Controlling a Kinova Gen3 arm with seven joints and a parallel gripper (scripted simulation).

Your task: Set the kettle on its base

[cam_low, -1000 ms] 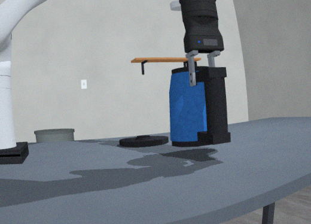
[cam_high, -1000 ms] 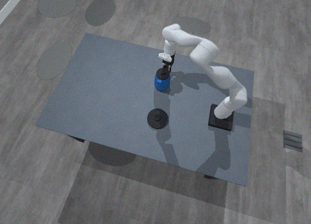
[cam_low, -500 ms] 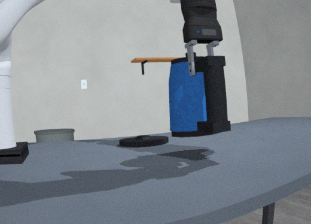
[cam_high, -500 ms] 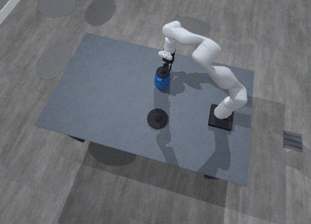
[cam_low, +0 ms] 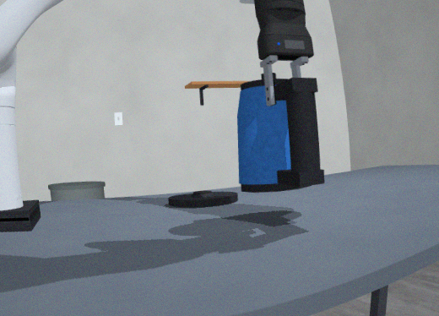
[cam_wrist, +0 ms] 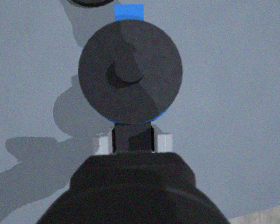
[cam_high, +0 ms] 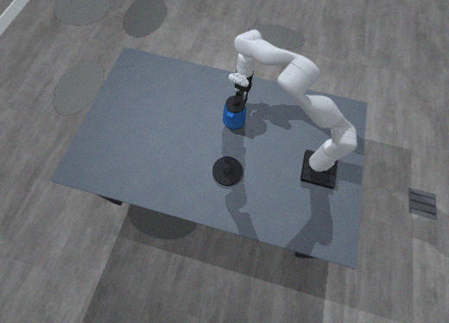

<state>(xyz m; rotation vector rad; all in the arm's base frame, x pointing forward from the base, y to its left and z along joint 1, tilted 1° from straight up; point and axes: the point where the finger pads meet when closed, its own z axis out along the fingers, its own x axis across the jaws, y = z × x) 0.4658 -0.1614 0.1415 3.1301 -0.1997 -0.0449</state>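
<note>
The kettle is blue with a black lid and a black handle on one side. It hangs upright a little above the grey table. In the wrist view I look straight down on its round black lid. My gripper points down and is shut on the top of the kettle's handle. The round black base with its central stud lies flat on the table, apart from the kettle and nearer the front edge. Its rim shows at the top of the wrist view.
The arm's black mounting plate sits on the table to the right of the base. A grey bin and an orange wall shelf are behind the table, off its surface.
</note>
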